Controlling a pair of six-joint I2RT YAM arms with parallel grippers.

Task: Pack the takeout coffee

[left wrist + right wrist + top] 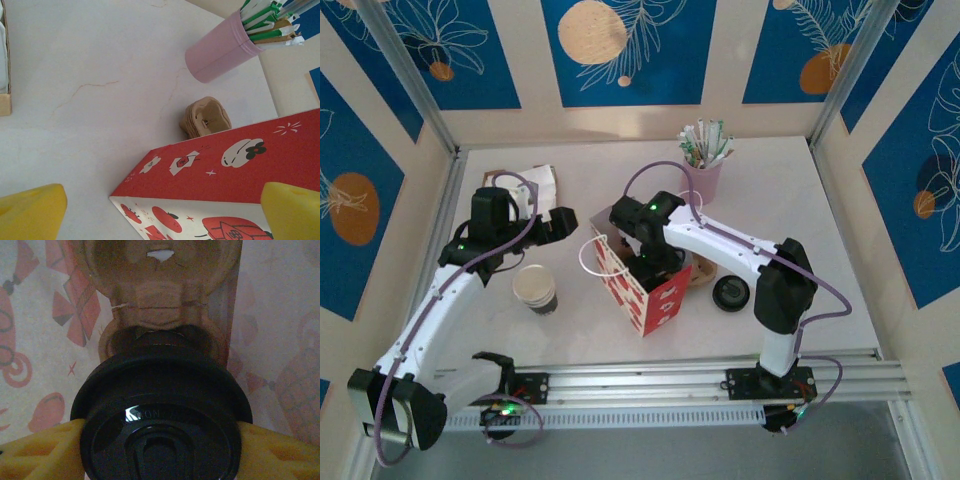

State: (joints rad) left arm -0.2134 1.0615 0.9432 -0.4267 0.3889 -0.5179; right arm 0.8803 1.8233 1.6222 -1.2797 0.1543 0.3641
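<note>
The red-and-white bag (638, 288) stands open mid-table. My right gripper (646, 258) reaches down into it, shut on the takeout coffee. In the right wrist view the coffee's round black lid (161, 425) sits between my yellow fingers (37, 452), and the right gripper (161, 452) holds it over a brown cardboard piece (160, 300) low inside the bag. The cup's body is hidden under the lid. My left gripper (558, 226) hangs open just left of the bag. In the left wrist view the bag's red side (225, 165) lies ahead of the left gripper (160, 215), apart from the fingers.
An open paper cup with no lid (535, 288) stands left of the bag. A flat black lid (731, 293) and a cardboard carrier (701, 270) lie to its right. The pink cup of sticks (705, 165) is at the back, a napkin box (532, 185) at back left.
</note>
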